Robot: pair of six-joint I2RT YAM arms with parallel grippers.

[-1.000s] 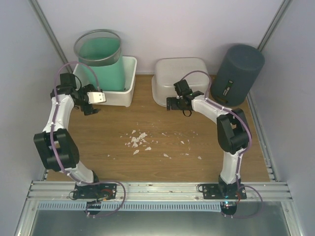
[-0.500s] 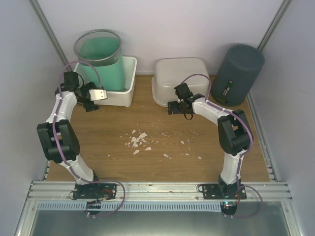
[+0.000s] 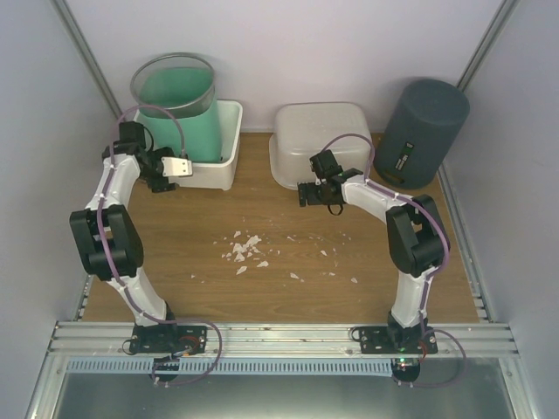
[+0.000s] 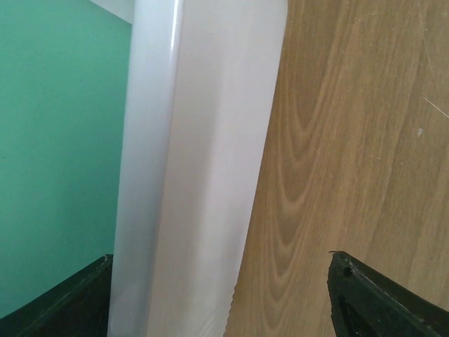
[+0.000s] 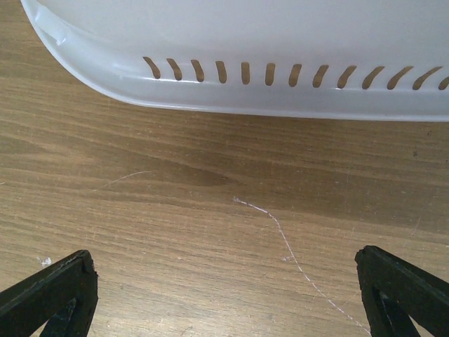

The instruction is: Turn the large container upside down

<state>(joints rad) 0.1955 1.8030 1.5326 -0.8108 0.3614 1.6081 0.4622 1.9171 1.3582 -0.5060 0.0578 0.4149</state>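
A large white container (image 3: pixel 212 148) stands upright at the back left, and a tall green bin (image 3: pixel 179 109) stands inside it. My left gripper (image 3: pixel 179 168) is at its front left wall. In the left wrist view that white wall (image 4: pixel 203 161) runs between the two black fingers. One fingertip (image 4: pixel 77 298) is on the green side and the other (image 4: pixel 372 295) is over the table, neither pressing the wall. The gripper (image 4: pixel 217 270) is open. My right gripper (image 3: pixel 316 194) is open and empty over bare wood (image 5: pixel 224 281).
A second white tub (image 3: pixel 319 140) lies bottom up at the back centre, its slotted rim (image 5: pixel 266 74) on the table just beyond the right gripper. A dark grey cylinder (image 3: pixel 421 131) stands at the back right. White crumbs (image 3: pixel 246 249) are scattered mid-table.
My left gripper has moved back and down onto the upright container's wall, and its jaws have narrowed a little. The right arm has barely shifted.
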